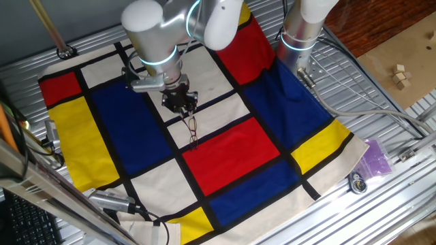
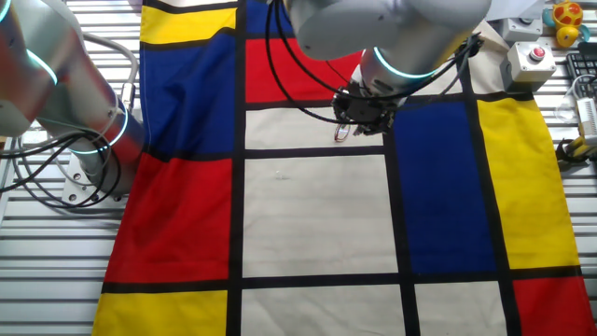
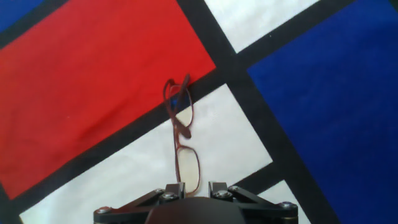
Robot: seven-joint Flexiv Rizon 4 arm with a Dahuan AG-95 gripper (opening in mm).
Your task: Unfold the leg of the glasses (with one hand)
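Note:
The glasses (image 3: 184, 134) are thin, reddish-brown and wire-rimmed. In the hand view they stretch away from me over a white square and a black stripe of the checked cloth (image 3: 93, 81), and their far end reaches the red square. My gripper (image 3: 196, 190) has its fingers (image 3: 176, 189) close together, with the near lens end below them. It is not shut on that end. The leg is hard to tell from the frame; a thin bar lies folded along the lenses. In one fixed view the glasses (image 1: 193, 129) reach out below the gripper (image 1: 180, 103). In the other fixed view the gripper (image 2: 362, 114) hides most of the glasses (image 2: 342, 132).
A second arm's base (image 1: 300, 30) stands at the cloth's far edge and shows in the other fixed view (image 2: 89, 140) with cables. A purple object (image 1: 375, 158) and small wooden blocks (image 1: 402, 75) lie off the cloth. A red-button box (image 2: 532, 58) stands beyond it.

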